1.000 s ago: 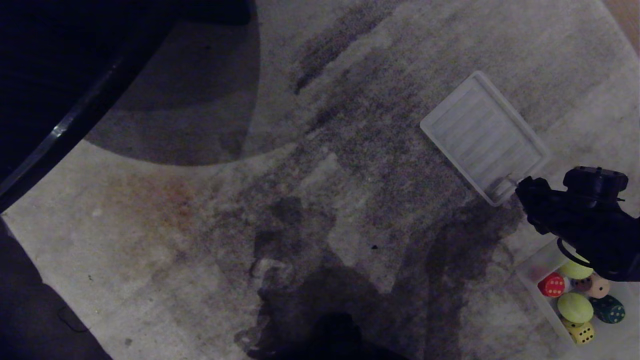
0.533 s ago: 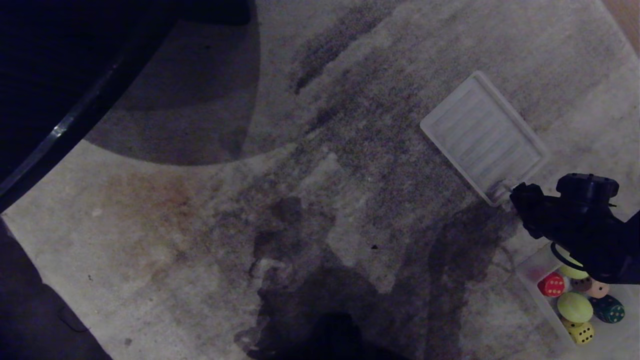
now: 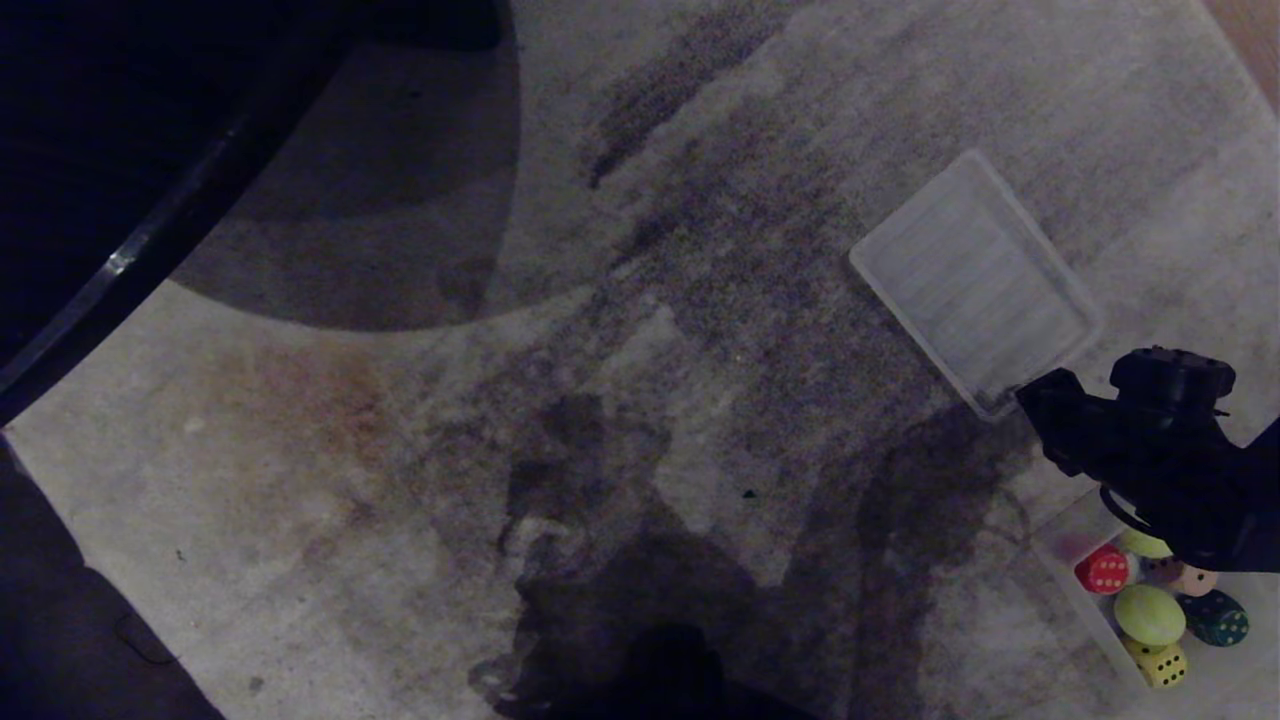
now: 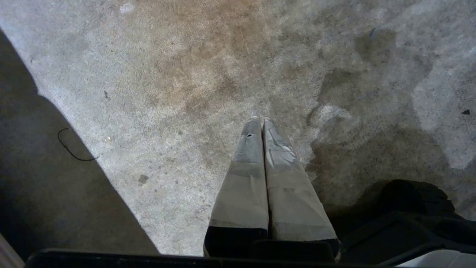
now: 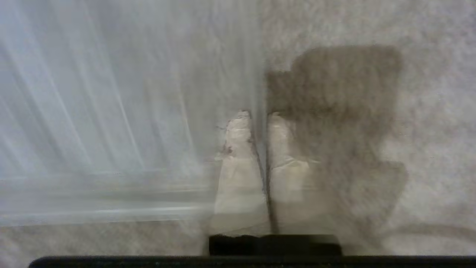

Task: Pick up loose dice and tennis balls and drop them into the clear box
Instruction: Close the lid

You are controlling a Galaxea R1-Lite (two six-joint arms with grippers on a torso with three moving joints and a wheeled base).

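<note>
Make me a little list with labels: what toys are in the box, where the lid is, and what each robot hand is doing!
Surface: grey carpet
Clear box: on the carpet, holding dice and tennis balls
Dice seen: red, yellow, dark green, tan
Tennis balls: one in plain view
Lid: flat on the carpet beyond the box
Right gripper: shut on the lid's corner edge
Left gripper: shut, empty, over bare carpet

Our right arm reaches in from the lower right of the head view, its dark wrist angled up and to the left. Our right gripper [image 5: 259, 119] has its taped fingers [image 5: 238, 167] pressed together, tips side by side. Our left gripper [image 4: 261, 123] hangs parked, pointing down, its fingers [image 4: 245, 175] likewise closed flat against each other.
</note>
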